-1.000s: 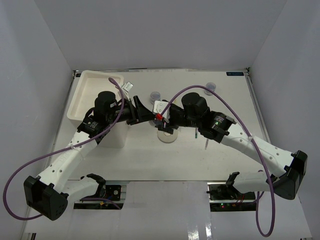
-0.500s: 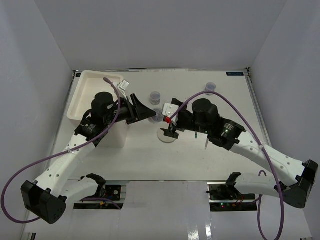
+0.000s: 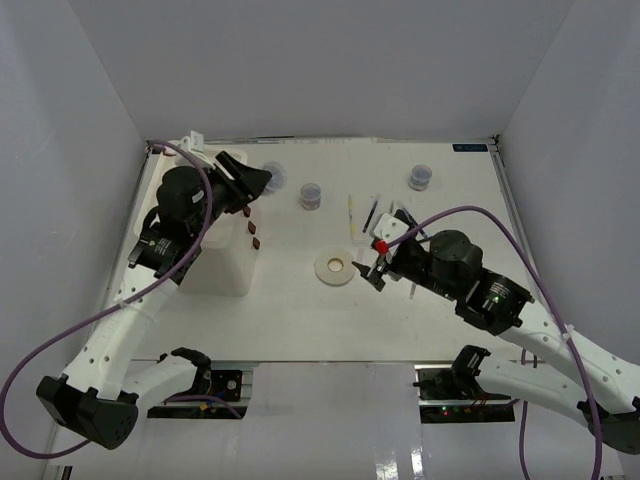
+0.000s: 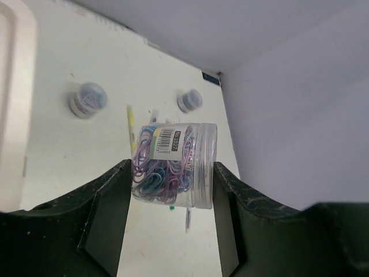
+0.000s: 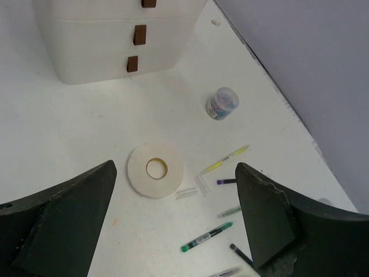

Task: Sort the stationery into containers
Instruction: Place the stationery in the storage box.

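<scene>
change: left gripper [image 3: 262,180] swung to the upper left by the white box [image 3: 225,265], clamped on a clip jar [image 4: 173,164]; right gripper [image 5: 173,231] backed off lower right, wide, empty | means: jar's probably getting stashed next, tape ring [image 3: 335,267] sits mid-table, unsorted | scene: plain white tabletop [image 3: 300,310], blank pale walls [image 3: 320,60]
</scene>
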Controlling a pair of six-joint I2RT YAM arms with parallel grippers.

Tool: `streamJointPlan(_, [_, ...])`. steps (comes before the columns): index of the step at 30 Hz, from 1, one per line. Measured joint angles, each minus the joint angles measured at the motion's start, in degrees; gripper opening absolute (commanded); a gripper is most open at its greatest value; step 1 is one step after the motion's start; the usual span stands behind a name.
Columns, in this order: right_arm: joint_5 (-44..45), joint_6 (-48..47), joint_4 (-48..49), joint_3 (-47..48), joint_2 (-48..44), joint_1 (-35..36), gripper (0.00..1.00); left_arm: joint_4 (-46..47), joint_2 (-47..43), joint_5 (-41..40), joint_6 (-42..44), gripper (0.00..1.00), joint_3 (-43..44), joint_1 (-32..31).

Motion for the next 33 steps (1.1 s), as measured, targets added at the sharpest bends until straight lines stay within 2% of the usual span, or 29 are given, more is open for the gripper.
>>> streamJointPlan(3, [1.01,2.16,-0.17,-2.64,-1.64,0.0,0.9,0.5,0.35,-3.54,-0.85,0.44,1.09,4.15])
streamJointPlan(8, [1.33,4.68,-0.15,-5.73,-4.09,0.0,0.9,2.64,2.23,-4.94,-4.5,0.45,1.09,13.86])
streamJointPlan(14, [0.87,6.03,0.07,-8.83,-6.91,0.0,0.9,5.18,3.96,-6.25,-9.97,0.47,0.13,20.85])
streamJointPlan(21, [0.11,6.8,0.9,-10.93,-9.9,0.0,0.9,7.8,4.7,-9.84,-15.89,0.49,-2.56,23.61])
streamJointPlan(33, [-0.74,7.34,1.68,-11.63,-11.87,0.0,0.9,10.86,9.97,-13.0,-22.4,0.63,-5.27,25.73])
